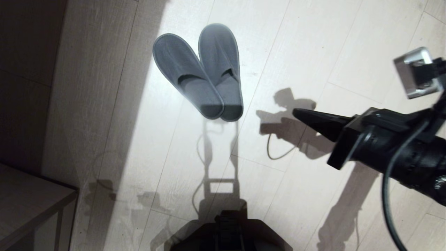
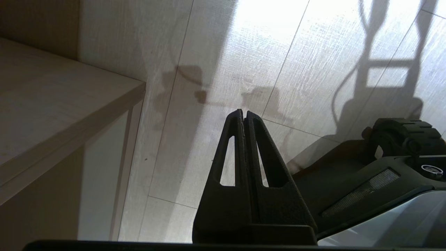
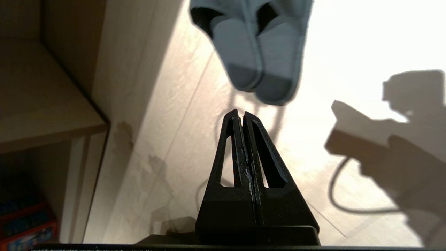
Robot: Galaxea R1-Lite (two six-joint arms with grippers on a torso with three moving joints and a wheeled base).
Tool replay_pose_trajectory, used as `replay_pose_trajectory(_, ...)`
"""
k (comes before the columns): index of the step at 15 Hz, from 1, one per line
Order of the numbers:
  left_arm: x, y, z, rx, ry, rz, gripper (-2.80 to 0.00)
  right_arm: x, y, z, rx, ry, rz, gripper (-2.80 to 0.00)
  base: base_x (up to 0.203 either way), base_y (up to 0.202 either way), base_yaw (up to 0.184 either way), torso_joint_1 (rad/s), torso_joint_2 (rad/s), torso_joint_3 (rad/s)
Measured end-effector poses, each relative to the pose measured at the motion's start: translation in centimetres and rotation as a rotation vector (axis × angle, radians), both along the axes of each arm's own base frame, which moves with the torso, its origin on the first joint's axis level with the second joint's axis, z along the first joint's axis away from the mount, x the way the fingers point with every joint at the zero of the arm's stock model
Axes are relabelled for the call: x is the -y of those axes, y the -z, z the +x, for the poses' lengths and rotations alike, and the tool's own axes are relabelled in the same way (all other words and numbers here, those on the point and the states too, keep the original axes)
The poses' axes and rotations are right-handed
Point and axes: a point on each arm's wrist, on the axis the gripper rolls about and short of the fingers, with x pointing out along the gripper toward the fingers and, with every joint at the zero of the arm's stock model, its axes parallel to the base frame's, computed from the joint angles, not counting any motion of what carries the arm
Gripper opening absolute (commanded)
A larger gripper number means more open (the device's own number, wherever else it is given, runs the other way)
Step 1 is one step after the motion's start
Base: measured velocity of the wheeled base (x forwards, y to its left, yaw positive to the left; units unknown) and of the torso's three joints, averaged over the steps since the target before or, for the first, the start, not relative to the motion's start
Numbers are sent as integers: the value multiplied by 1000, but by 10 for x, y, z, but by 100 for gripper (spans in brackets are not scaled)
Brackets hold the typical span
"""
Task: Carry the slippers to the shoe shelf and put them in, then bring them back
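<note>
While the left end effector (image 2: pixel 244 113) hangs low beside the robot's base with its fingers pressed together, empty, a beige bench board (image 1: pixel 24 202) shows at the near left. Out on the right, the right end effector (image 1: pixel 296 112) hovers over the pale wood floor (image 1: pixel 306 42), tips closed on nothing, pointing left. Farther off, left of it, the slippers (image 1: pixel 202 71) lie on the floor, heels touching, toes pointing away.

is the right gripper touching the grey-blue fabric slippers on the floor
Apart. The head view shows the shut right gripper to the side of the grey-blue fabric slippers, with bare pale floor between them.
</note>
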Motion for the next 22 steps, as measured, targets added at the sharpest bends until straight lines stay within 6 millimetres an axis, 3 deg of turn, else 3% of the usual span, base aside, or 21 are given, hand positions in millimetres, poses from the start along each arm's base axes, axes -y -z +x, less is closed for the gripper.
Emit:
replay_pose_trajectory(3, 0, 0, 0, -2, -2, -8, -280, 51, -4, -47, 25, 74, 21, -280, 0, 0, 0, 0, 0, 0)
replay_pose_trajectory(6, 0, 0, 0, -2, -1, -10, -280, 100, 8, -94, 43, 214, 26, -280, 0, 0, 0, 0, 0, 0)
replay_pose_trajectory(9, 0, 0, 0, -2, -1, -11, -280, 127, 20, -133, 117, 408, 27, -280, 0, 0, 0, 0, 0, 0)
replay_pose_trajectory(13, 0, 0, 0, -2, -2, -14, -280, 138, 33, -177, 238, 546, 49, -280, 0, 0, 0, 0, 0, 0)
replay_pose_trajectory(17, 0, 0, 0, -2, -1, -16, -280, 134, 40, -192, 307, 570, 35, -280, 0, 0, 0, 0, 0, 0)
replay_pose_trajectory(20, 0, 0, 0, -2, -2, -19, -280, 131, 69, -200, 264, 528, 6, -280, 0, 0, 0, 1, -2, 48)
replay_pose_trajectory(22, 0, 0, 0, -1, -3, -20, -280, 130, 105, -198, 193, 518, -18, -280, 0, 0, 0, 2, 3, 167)
